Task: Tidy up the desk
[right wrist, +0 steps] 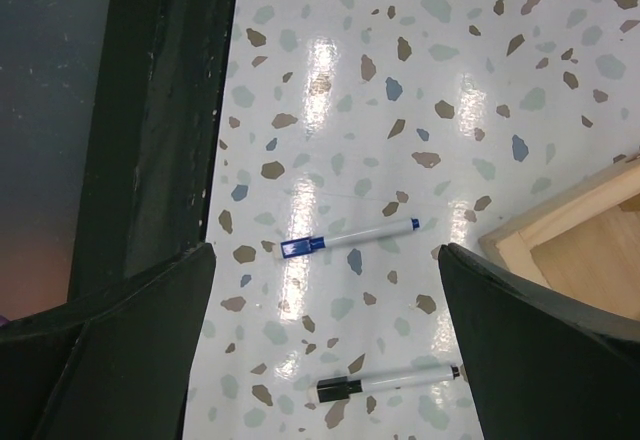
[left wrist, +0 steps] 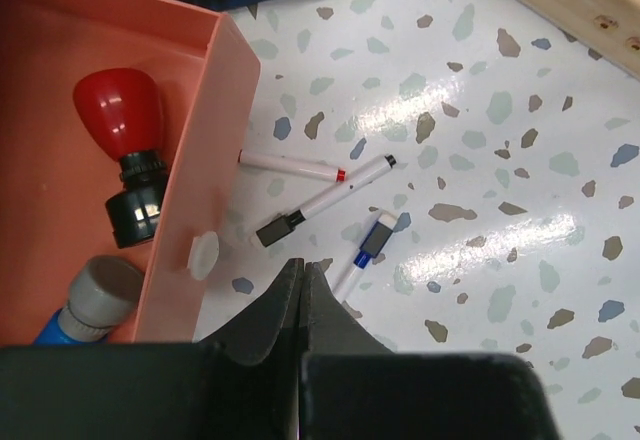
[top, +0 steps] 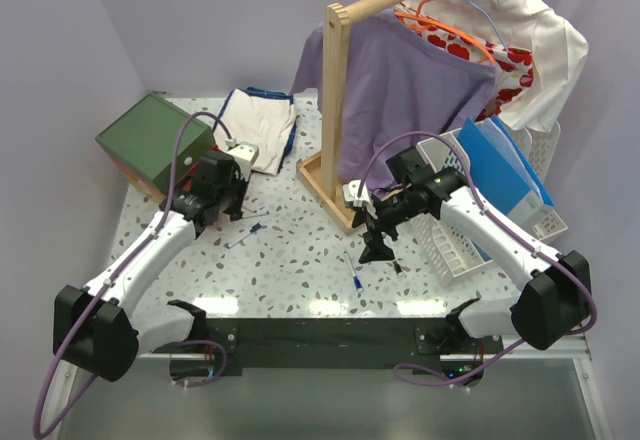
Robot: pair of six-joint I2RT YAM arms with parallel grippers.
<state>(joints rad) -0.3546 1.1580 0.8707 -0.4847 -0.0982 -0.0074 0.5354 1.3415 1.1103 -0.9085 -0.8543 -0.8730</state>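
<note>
The white speckled desk [top: 300,250] holds loose markers. My left gripper [top: 225,200] is shut and empty; in the left wrist view its tips [left wrist: 302,265] hover well above a red-tipped marker [left wrist: 290,166], a black-capped marker [left wrist: 325,200] and a blue-capped marker [left wrist: 365,250]. These lie beside an open salmon drawer [left wrist: 225,110]. My right gripper [top: 378,248] is open and empty, hanging over a blue-capped marker [right wrist: 350,237] and a black-capped marker [right wrist: 390,380], both flat on the desk between its fingers [right wrist: 150,320].
The drawer holds a red-topped stamp [left wrist: 120,120] and a grey-capped tube [left wrist: 95,295]. A green-topped box [top: 155,140] stands at the left and folded clothes [top: 258,118] at the back. A wooden clothes rack [top: 335,110] and a white basket [top: 470,230] with a blue folder [top: 505,175] are at the right.
</note>
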